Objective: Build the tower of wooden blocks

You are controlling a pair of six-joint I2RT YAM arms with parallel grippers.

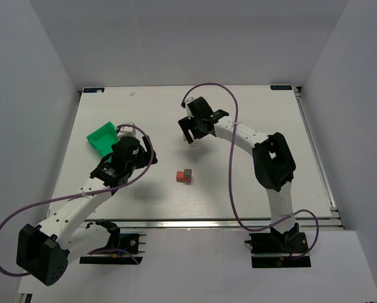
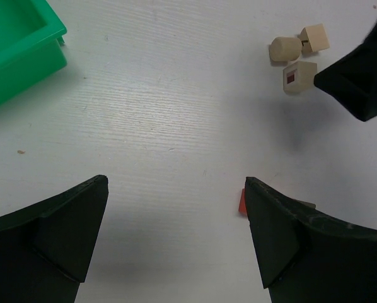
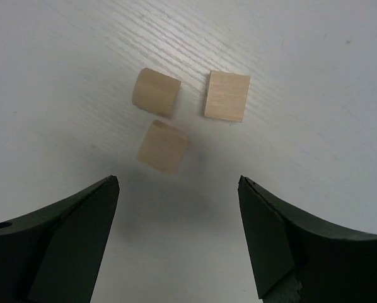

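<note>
The right gripper [image 3: 177,189] hangs over three pale blocks with its two fingers wide apart and nothing between them. The start of the tower sits in the middle of the white table [image 1: 157,107]: a small red-orange wooden block [image 1: 181,178] with a grey-brown wooden cube [image 1: 188,172] touching it. From above it is hard to tell if the cube is on top or just beside. The three pale blocks lie at about 12 o'clock from it. In the right wrist view, the pale beige wooden cube [image 3: 162,146] is nearest the fingers. A pale rounded wooden block [image 3: 156,92] sits just beyond it, and a pale flat wooden block [image 3: 227,95] lies at its 2 o'clock. The near cube looks like the best pick. It sits a bit to one side and turned, so the gripper should line up over it, turn to meet its flat sides, and go straight down without bumping the other two. The left gripper [image 2: 176,189] is wide open and holds nothing. It waits near the green plastic bin [image 1: 102,139], at 10 o'clock from the tower.
</note>
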